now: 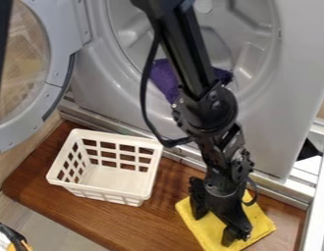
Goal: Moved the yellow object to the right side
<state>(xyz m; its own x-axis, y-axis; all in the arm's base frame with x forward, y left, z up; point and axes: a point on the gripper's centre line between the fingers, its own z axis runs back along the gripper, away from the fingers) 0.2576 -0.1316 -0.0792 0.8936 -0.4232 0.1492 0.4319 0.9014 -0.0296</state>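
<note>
The black gripper point(215, 228) hangs low at the lower right, over a flat yellow cloth point(261, 223) lying on the wooden board. Its fingers stand apart, and yellow fabric shows between them. Parts of the cloth's middle are hidden beneath the gripper. I cannot tell whether the fingertips touch it.
Left of the cloth, a white slotted basket point(119, 179) sits on the wooden board point(151, 223). Behind is an open front-loading machine point(269, 132) with a purple cloth point(165, 81) in its opening; its round door point(56, 73) stands at the left. A metal rail edges the board.
</note>
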